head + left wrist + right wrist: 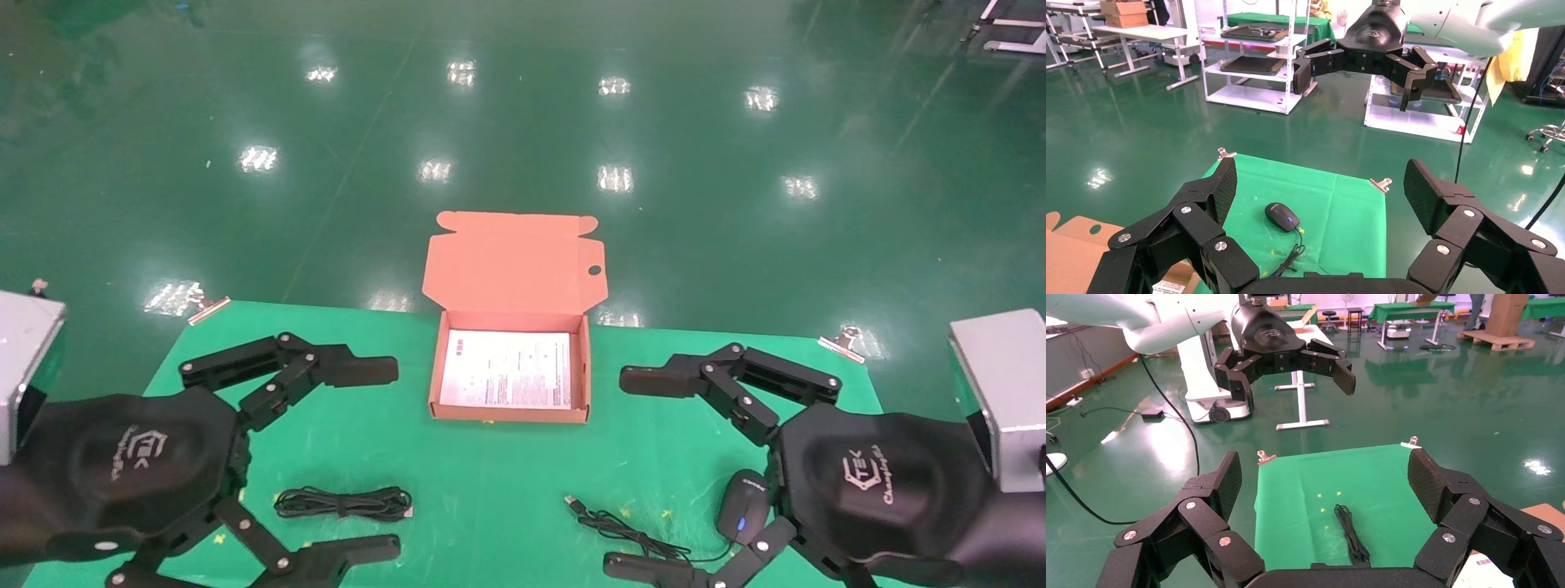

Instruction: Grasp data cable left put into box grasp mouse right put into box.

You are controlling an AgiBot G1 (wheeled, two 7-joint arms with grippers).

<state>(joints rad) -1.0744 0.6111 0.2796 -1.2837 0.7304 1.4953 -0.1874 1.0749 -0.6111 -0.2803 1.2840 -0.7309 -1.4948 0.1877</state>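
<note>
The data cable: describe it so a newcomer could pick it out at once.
On the green table mat, look in front of the open cardboard box, toward the left gripper. The data cable lies there as a flat wound black bundle, unlike the mouse with its loose cord.

On the tabletop lie one data cable near left, one mouse near right, and one box at the far middle holding what looks like a single printed sheet. Two metal clips pin the far corners.

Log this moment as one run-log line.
left tool: open, empty | right tool: open, empty | data cable: on table | mouse: on table | box: open
</note>
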